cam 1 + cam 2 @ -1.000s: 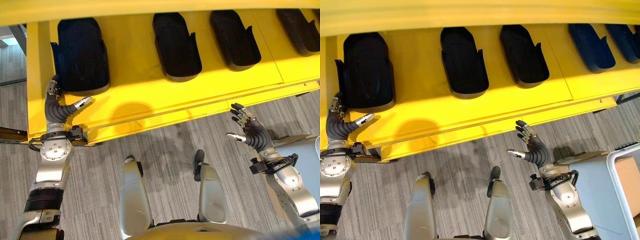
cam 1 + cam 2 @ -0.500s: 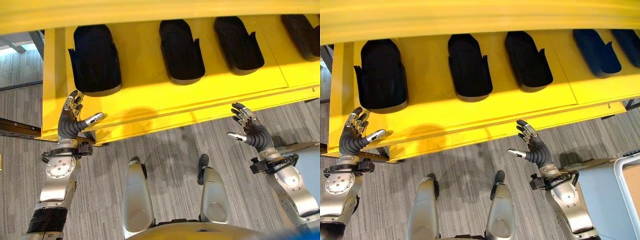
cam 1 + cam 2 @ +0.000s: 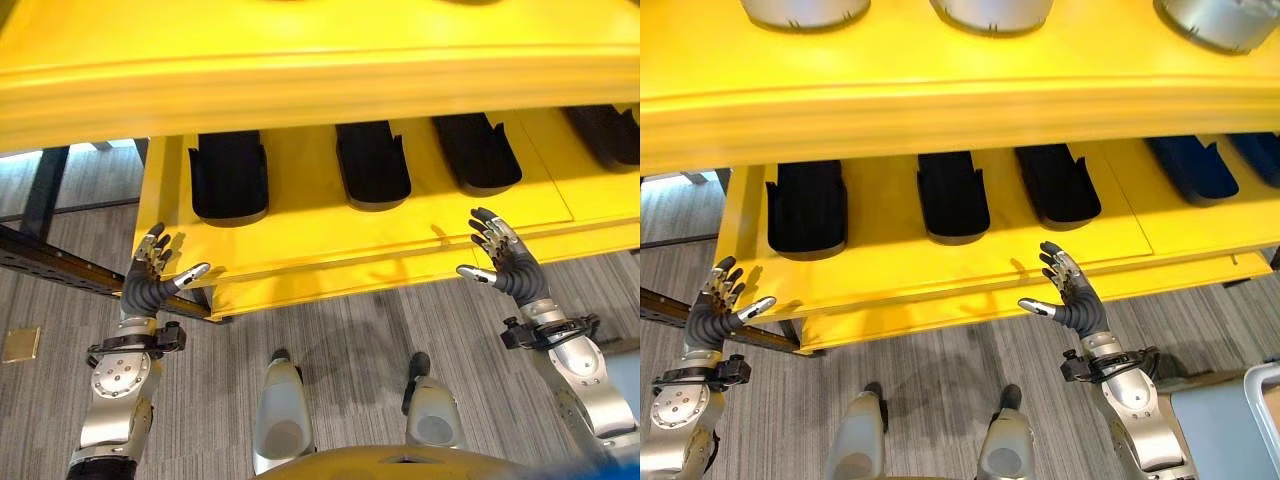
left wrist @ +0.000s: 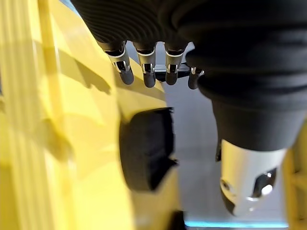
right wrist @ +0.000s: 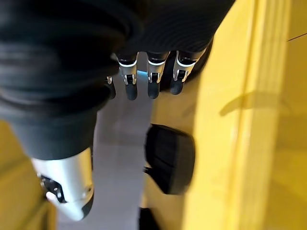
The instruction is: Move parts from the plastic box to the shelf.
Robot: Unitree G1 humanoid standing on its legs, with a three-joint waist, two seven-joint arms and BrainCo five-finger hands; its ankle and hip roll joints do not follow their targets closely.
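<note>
A yellow shelf (image 3: 320,245) carries a row of black moulded parts (image 3: 228,178) on its lower level, with a dark blue part (image 3: 1195,165) further right. My left hand (image 3: 150,285) hangs open and empty in front of the shelf's left corner, below the leftmost black part. My right hand (image 3: 505,265) is also open and empty, hovering over the shelf's front edge near the third black part (image 3: 476,152). In the left wrist view straight fingers (image 4: 144,72) point toward a black part (image 4: 146,153). The right wrist view shows the same with its fingers (image 5: 151,79) and a black part (image 5: 170,158).
An upper yellow shelf (image 3: 940,100) juts out above the lower one and holds silver round parts (image 3: 990,12). A dark metal beam (image 3: 60,270) runs along the floor at the left. A white-rimmed box corner (image 3: 1258,378) stands at the lower right. A small tan square (image 3: 20,345) lies on the floor.
The camera has tipped up, bringing the upper shelf into view. My left hand has drawn back from beside the leftmost black part to in front of the shelf edge. The right hand stays open.
</note>
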